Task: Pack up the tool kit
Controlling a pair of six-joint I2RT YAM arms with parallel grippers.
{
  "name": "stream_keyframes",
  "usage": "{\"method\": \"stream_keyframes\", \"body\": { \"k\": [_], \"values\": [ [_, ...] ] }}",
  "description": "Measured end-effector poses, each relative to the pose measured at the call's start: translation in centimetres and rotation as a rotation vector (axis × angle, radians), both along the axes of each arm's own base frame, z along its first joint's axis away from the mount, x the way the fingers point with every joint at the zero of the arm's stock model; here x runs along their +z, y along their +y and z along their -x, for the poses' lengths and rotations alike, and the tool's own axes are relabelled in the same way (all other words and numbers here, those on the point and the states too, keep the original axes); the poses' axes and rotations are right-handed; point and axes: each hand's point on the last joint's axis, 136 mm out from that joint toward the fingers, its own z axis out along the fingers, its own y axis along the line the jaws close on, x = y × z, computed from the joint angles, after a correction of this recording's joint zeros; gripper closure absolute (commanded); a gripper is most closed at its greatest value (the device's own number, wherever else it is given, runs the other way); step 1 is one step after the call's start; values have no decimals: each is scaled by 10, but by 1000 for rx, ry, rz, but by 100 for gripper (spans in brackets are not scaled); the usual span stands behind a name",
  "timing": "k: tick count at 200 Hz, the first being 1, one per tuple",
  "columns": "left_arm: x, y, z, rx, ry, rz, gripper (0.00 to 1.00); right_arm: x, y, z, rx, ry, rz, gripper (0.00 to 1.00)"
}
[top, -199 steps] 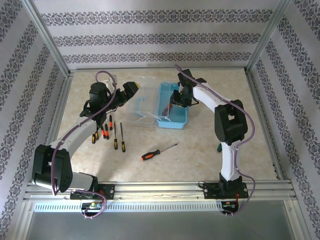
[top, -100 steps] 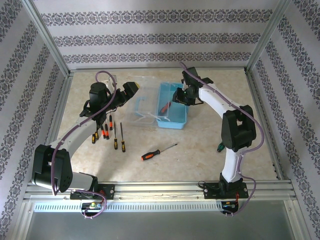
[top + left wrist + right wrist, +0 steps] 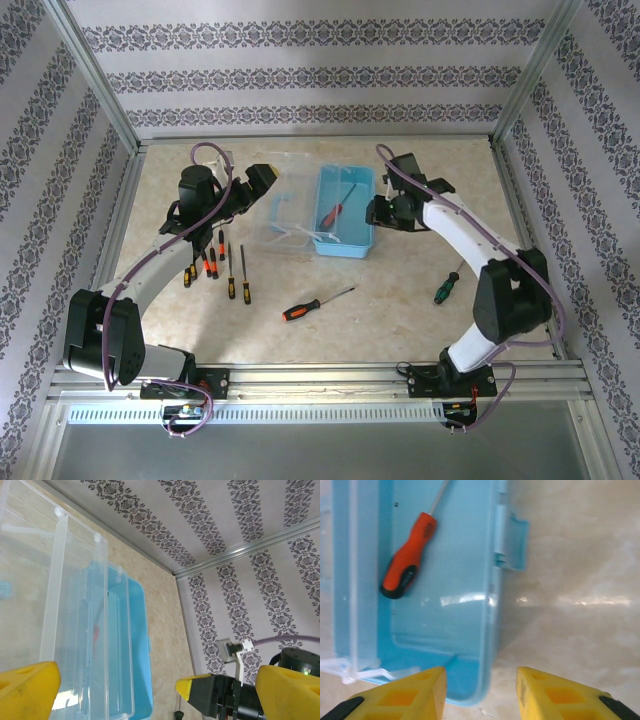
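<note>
A lab robot test cell: an aluminium frame (image 3: 100, 92) boxes in a beige stone-look counter (image 3: 400, 310), patterned wallpaper panels (image 3: 300, 72) serve as walls, and a left arm (image 3: 150, 268) and right arm (image 3: 468, 238) are bolted to a rail (image 3: 320, 378).

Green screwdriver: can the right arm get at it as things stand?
Probably yes. The green screwdriver lies alone on bare table, with nothing on top of it. The right gripper is open and empty, beside the blue box.

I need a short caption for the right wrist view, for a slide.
Open right gripper at the edge of the blue box, with one red screwdriver inside.
</note>
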Motion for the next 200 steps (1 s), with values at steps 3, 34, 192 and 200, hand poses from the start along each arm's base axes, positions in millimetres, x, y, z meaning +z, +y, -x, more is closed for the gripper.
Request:
{"method": "stream_keyframes", "body": {
  "k": [3,34,192,200],
  "values": [
    [0,0,0,0,1,1,0,0,-3,2,-6,0,1,55],
    [1,0,0,1,3,9,0,-2,-33,21,-67,-6,18,54],
    [9,-7,3,-27,10,93,0,-23,-78,82,-183,4,23,56],
    [10,-7,3,-27,10,98,0,-21,-80,83,-194,1,17,57]
  ]
}}
